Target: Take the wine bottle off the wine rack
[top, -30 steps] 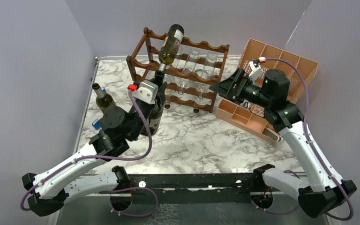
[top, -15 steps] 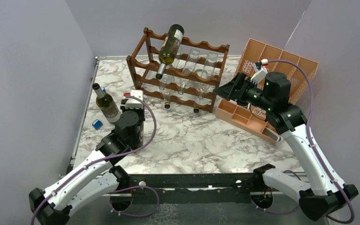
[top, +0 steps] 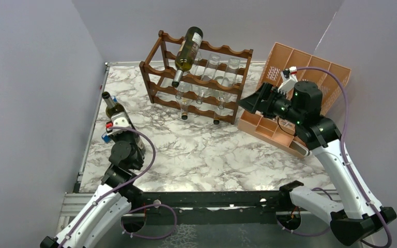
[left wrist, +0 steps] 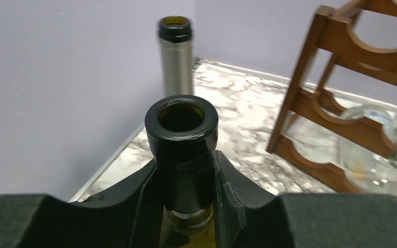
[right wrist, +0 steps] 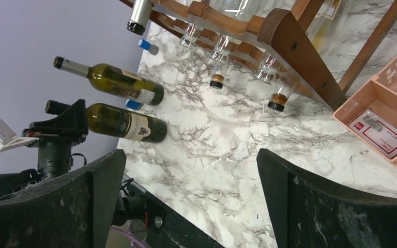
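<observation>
1. Left wrist view: the left gripper [left wrist: 186,178] is closed tight on the neck of a dark green wine bottle [left wrist: 181,121], its black fingers [left wrist: 233,181] pressing just under the open, uncorked mouth.
2. That wine bottle is off the wine rack [top: 236,51] and well apart from it, at the left edge of the marble table [top: 212,155]. It stands upright; I cannot tell whether its base rests on the marble.
3. Just behind it is a second wine bottle [top: 115,110] with a grey foil neck, upright on the table near the left wall and not gripped.
4. A third wine bottle [top: 188,49] lies in the top tier of the rack, tilted with its neck pointing down and forward.
5. Clear glass bottles [top: 213,64] fill the lower tiers, necks toward the arms.
6. The right gripper [top: 252,99] hangs in the air with its jaws spread wide and nothing between them, just right of the rack and in front of the peach plastic organiser [top: 310,67].
7. A small blue cap [top: 106,137] lies on the table beside the left arm.
</observation>
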`<state>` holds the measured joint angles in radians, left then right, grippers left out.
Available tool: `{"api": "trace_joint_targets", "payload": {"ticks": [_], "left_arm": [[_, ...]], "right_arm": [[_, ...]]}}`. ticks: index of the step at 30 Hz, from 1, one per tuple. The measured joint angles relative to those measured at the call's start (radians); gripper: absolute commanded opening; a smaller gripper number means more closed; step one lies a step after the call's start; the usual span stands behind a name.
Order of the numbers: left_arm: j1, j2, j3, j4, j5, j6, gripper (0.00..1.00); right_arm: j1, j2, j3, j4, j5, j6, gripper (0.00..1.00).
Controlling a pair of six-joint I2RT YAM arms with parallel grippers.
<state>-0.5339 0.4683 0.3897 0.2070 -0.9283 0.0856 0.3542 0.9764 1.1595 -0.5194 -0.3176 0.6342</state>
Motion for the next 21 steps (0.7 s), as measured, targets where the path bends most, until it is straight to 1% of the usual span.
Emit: {"api": "trace_joint_targets", "payload": {"ticks": [3, 8, 11, 13, 17, 19, 21], "left_arm": [[0.024, -0.027, -0.048, 0.076, -0.045, 0.050, 0.00], [0.085, 0.023, -0.049, 0.166, -0.081, 0.099, 0.00], [0.156, 0.058, -0.049, 0.185, -0.079, 0.087, 0.00], [0.223, 0.089, -0.048, 0.187, -0.069, 0.067, 0.00], [0.364, 0.154, -0.020, 0.187, -0.030, -0.009, 0.00], [0.420, 0.174, -0.011, 0.185, -0.006, -0.045, 0.00], [0.452, 0.176, -0.010, 0.184, 0.008, -0.072, 0.00]], "right_arm": [[0.000, 0.000, 0.010, -0.008, 0.007, -0.016, 1.00], [0.000, -0.002, 0.031, -0.018, 0.015, -0.042, 1.00], [0.000, -0.006, 0.031, -0.029, 0.018, -0.051, 0.99], [0.000, -0.014, 0.031, -0.034, 0.021, -0.054, 1.00], [0.000, -0.039, 0.031, -0.046, 0.032, -0.060, 0.99], [0.000, -0.050, 0.031, -0.051, 0.037, -0.060, 1.00], [0.000, -0.056, 0.031, -0.053, 0.038, -0.061, 0.99]]}}
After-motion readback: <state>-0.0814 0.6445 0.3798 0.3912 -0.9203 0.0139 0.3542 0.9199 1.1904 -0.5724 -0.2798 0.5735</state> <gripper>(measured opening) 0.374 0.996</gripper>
